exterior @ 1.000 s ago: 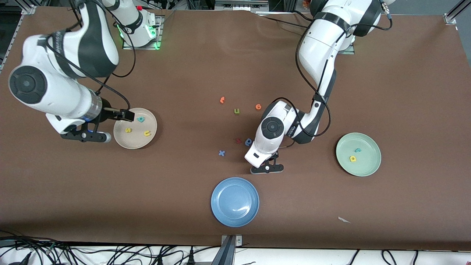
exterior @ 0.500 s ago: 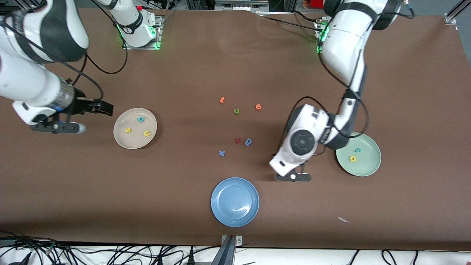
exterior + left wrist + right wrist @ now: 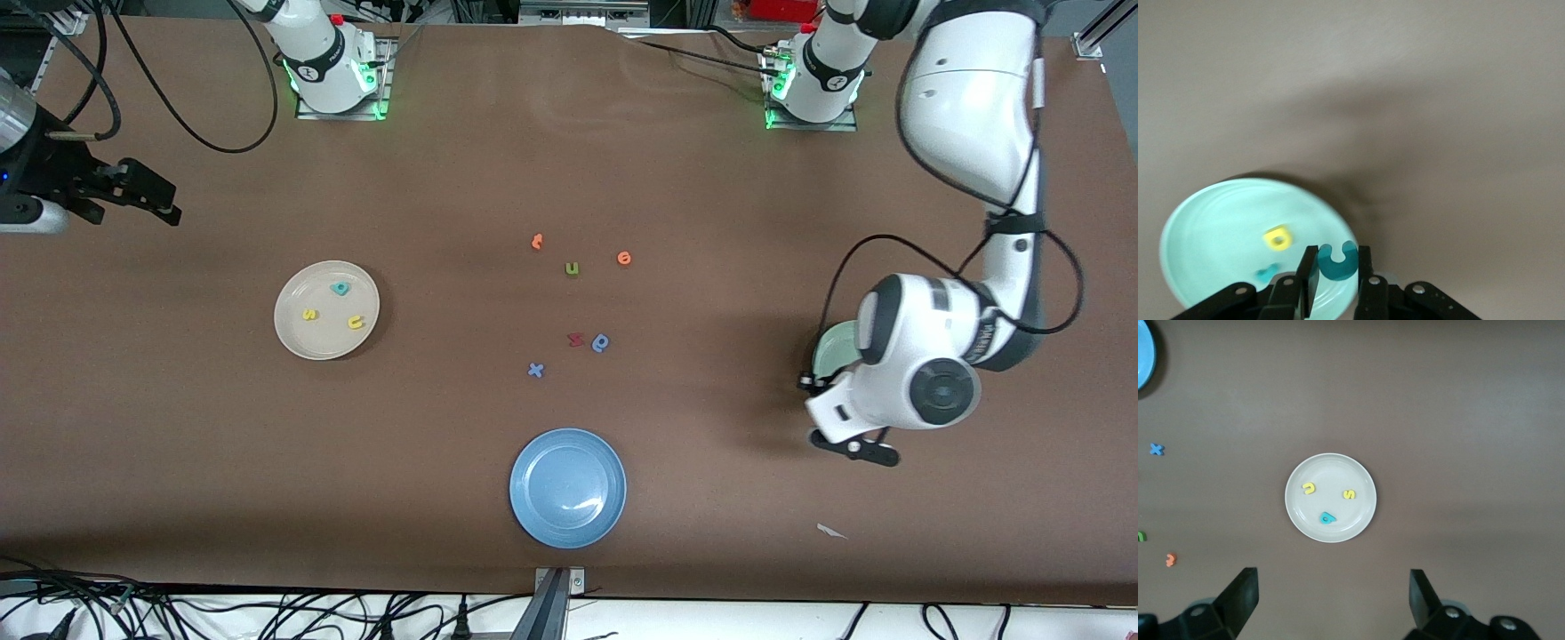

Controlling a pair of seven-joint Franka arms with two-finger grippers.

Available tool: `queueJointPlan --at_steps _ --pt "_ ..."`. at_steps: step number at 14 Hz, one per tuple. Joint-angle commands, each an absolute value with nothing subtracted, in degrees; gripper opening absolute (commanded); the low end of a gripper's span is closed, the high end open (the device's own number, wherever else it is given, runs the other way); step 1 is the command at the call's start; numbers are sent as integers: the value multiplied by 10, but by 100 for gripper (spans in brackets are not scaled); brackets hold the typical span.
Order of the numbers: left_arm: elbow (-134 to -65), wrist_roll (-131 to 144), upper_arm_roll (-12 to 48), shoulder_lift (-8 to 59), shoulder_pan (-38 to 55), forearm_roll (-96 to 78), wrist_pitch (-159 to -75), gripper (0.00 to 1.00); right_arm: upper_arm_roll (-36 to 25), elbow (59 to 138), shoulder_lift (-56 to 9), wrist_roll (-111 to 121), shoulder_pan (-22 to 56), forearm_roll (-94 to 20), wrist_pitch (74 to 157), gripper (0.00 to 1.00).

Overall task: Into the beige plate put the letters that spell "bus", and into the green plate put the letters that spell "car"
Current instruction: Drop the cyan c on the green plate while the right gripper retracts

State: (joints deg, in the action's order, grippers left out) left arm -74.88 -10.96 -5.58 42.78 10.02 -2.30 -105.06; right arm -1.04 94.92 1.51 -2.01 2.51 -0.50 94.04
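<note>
My left gripper [image 3: 1337, 257] is shut on the teal c [image 3: 1337, 263] and hangs over the rim of the green plate [image 3: 1211, 220]. A yellow a [image 3: 1277, 238] and a light teal r [image 3: 1267, 272] lie in that plate. From the front, the left arm covers all but a sliver of the green plate [image 3: 831, 351]. The beige plate [image 3: 298, 338] holds the teal b [image 3: 340, 288], yellow s [image 3: 308, 314] and yellow u [image 3: 356, 322]. My right gripper [image 3: 171, 203] is open and empty, over bare table at the right arm's end.
A blue plate [image 3: 567, 487] sits near the front edge. Loose letters lie mid-table: an orange one [image 3: 537, 241], olive u [image 3: 572, 268], orange e [image 3: 624, 258], a red one [image 3: 575, 339], a blue one [image 3: 601, 342], blue x [image 3: 535, 370]. A paper scrap [image 3: 831, 532] lies near the front.
The left arm has swung from the loose letters mid-table over to the green plate, carrying the c. The right arm has drawn away from the beige plate toward its end of the table.
</note>
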Motion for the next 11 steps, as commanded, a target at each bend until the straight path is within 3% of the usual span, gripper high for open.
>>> queueJointPlan --at_steps 1,3,6,10,11 --pt "-807 -166 -47 384 67 -11 -1058 5 -16 964 20 -6 24 -3 941 100" --pt "-849 -168 -47 370 58 -10 -1092 5 -14 969 28 -8 30 -4 933 100" --pt "-984 -177 -45 313 34 -5 -1224 5 -12 978 26 -6 26 -4 928 100" --pt "-1105 -189 -46 265 33 -11 -1339 9 -14 975 19 -4 29 -1 927 100" --pt "-1108 -185 -46 265 39 -11 -1343 39 -14 975 19 -4 29 0 928 100"
